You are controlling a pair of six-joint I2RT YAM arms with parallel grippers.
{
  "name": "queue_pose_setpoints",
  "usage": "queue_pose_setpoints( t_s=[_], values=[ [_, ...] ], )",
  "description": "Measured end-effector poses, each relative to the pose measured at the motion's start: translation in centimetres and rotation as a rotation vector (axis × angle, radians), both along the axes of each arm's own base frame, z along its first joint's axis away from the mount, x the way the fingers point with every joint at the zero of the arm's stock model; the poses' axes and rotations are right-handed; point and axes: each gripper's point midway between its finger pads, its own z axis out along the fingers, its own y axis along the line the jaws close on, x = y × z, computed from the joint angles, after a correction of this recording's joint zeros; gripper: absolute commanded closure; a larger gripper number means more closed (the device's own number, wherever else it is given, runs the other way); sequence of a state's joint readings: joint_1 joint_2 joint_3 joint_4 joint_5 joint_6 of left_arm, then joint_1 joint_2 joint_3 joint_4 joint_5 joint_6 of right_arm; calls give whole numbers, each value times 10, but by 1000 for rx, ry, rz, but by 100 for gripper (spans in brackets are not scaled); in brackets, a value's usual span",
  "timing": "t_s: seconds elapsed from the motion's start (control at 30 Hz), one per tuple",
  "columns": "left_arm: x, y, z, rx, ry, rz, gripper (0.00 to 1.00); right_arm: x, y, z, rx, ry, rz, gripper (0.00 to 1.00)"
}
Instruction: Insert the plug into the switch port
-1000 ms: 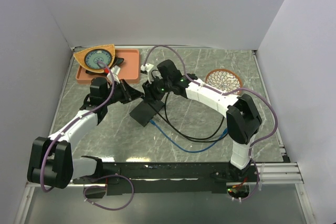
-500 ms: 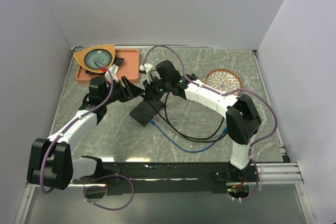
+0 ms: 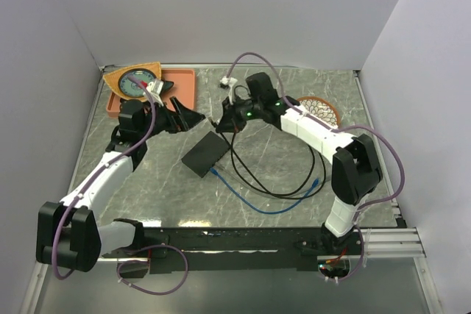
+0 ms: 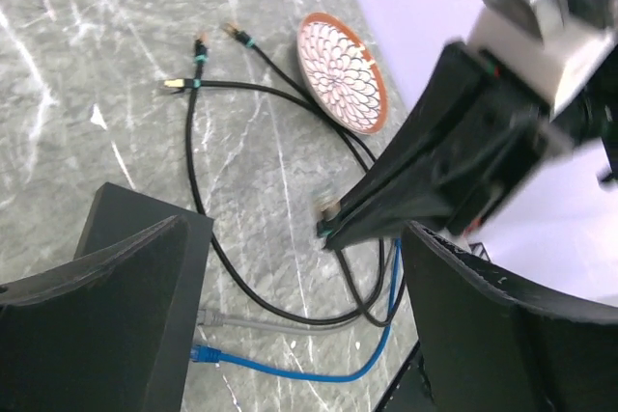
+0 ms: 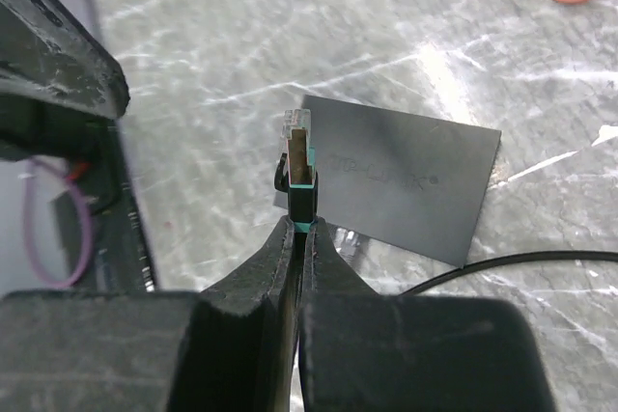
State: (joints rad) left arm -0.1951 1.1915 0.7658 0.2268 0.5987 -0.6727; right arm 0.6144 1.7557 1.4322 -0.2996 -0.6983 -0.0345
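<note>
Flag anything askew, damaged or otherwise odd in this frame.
Nothing spilled or damaged. The flat matte-black box lies diagonally on the grey marbled table, with loose black cables sprawling beside it. The clear-tipped plug is pinched in the right gripper near the box, not yet inserted.

Left pincer [image 3: 193, 118] faces right pincer [image 3: 218, 120] near black box [image 3: 206, 154].

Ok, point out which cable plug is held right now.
The teal-collared plug pinched in the right end effector, up off the table; the blue plug and grey plug are plugged into the black box.
</note>
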Motion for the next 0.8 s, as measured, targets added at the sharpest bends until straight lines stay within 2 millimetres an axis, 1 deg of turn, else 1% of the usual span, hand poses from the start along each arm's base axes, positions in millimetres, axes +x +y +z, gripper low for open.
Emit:
queue_pose_setpoints(
  t_s=[0.1,0.2,0.27,0.3,0.4,0.43,0.53,0.57,0.67,0.8],
  values=[
    [-8,-2,4,-11,-37,-29,4,-3,-8,14,67,32,53,100],
    [-19,-6,10,-31,-88,-72,1,-15,-11,25,133,75,135,100],
    [-25,-9,15,-49,-120,-103,5,-22,-12,29,161,97,173,100],
    [-28,-11,18,-62,-131,-120,7,-26,-13,32,177,109,197,100],
    [-36,-16,27,-95,-166,-173,20,-37,-13,40,214,140,256,100],
    [-39,-18,32,-109,-180,-198,26,-40,-12,42,225,147,272,100],
    [-44,-23,39,-135,-206,-250,34,-45,-12,46,247,163,298,100],
    [-46,-25,40,-142,-208,-267,35,-47,-12,48,253,169,304,100],
    [-48,-29,38,-153,-193,-297,43,-48,-11,51,265,182,311,100],
    [-51,-34,34,-158,-178,-324,48,-49,-11,53,273,192,314,100]
  ],
)
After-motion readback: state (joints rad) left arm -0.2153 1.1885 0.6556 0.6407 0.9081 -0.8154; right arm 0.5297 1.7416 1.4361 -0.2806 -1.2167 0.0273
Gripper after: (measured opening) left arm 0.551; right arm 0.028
